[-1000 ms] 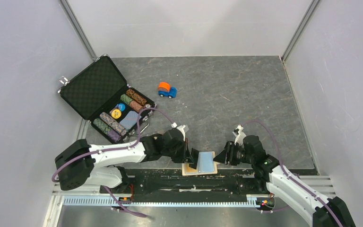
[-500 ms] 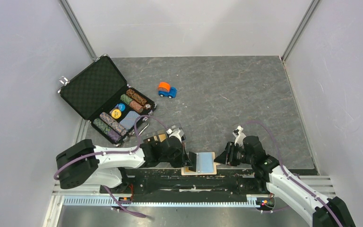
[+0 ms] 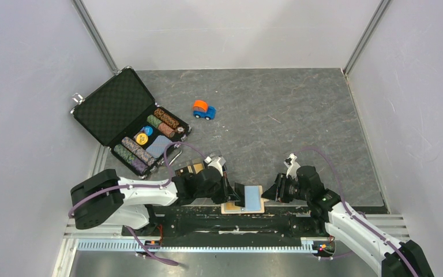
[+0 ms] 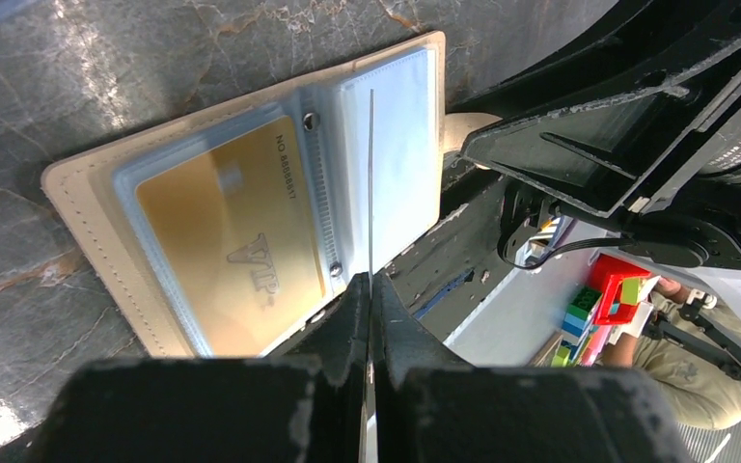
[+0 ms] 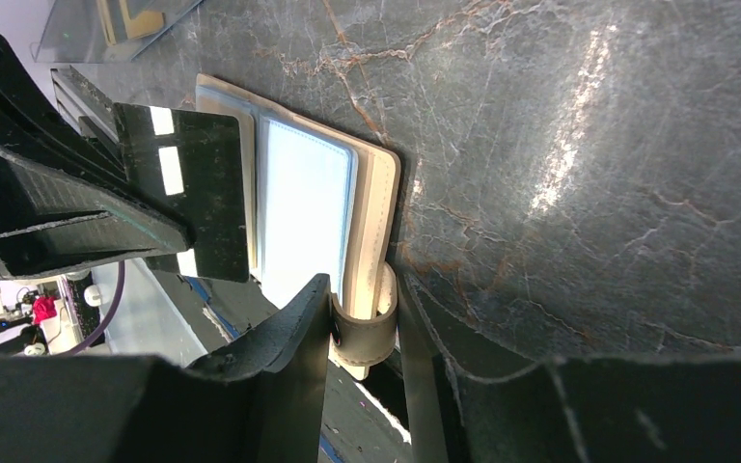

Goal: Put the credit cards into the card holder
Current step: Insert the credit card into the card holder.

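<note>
The card holder (image 4: 77, 193) lies open at the table's (image 3: 300, 115) near edge, its gold card (image 4: 227, 246) reading VIP only in the left wrist view, while the left gripper (image 4: 370, 289) pinches a black card (image 5: 203, 193) and the right gripper (image 5: 365, 307) clamps the snap tab (image 5: 365, 340)

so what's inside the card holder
A gold card in one clear sleeve, seemingly nothing in the other. The black card in the left gripper partly covers the gold card.

The left arm (image 3: 144, 193) and right arm (image 3: 352, 222) stretch low and inward, the left tool (image 4: 370, 289) pinched tight on a black card (image 5: 203, 193) jutting ahead of its fingertips, the right tool (image 5: 362, 299) gripping the tab of the card holder (image 5: 386, 193) between its fingers.
</note>
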Motion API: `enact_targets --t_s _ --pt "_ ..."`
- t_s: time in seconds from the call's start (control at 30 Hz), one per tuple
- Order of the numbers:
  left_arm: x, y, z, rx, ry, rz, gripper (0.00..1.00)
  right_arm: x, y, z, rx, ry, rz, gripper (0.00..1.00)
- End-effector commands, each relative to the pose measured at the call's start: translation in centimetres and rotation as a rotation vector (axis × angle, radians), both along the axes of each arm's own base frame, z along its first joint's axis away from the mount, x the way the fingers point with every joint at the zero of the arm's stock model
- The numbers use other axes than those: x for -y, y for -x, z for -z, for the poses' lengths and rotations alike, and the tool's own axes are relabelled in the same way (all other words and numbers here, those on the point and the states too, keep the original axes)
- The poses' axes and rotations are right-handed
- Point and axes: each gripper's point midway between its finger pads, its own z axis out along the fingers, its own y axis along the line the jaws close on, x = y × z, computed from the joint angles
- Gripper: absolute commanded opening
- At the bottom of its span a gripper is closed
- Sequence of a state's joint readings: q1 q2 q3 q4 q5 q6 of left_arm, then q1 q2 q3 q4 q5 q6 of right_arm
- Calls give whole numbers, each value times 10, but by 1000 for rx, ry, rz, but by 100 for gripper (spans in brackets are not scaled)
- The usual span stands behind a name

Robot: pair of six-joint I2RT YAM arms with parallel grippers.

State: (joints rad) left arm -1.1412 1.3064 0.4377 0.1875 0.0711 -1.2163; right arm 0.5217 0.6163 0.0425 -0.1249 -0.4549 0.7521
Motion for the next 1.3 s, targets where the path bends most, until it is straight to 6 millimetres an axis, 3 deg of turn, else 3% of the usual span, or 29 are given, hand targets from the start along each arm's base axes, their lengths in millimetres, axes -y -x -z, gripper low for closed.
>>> enact_targets --t_s 0.0,0.27,1.07,1.27 --pt "5 -2 0 -15 23 -34 2 28 43 55 -184 135 -4 34" --pt "3 1 13 -30 -14 -32 2 28 43 55 -183 134 -4 34" --pt "10 8 22 -68 52 -57 2 27 43 55 -177 127 -4 33" --pt "7 12 32 -61 -22 -7 2 27 44 56 -179 127 -5 33"
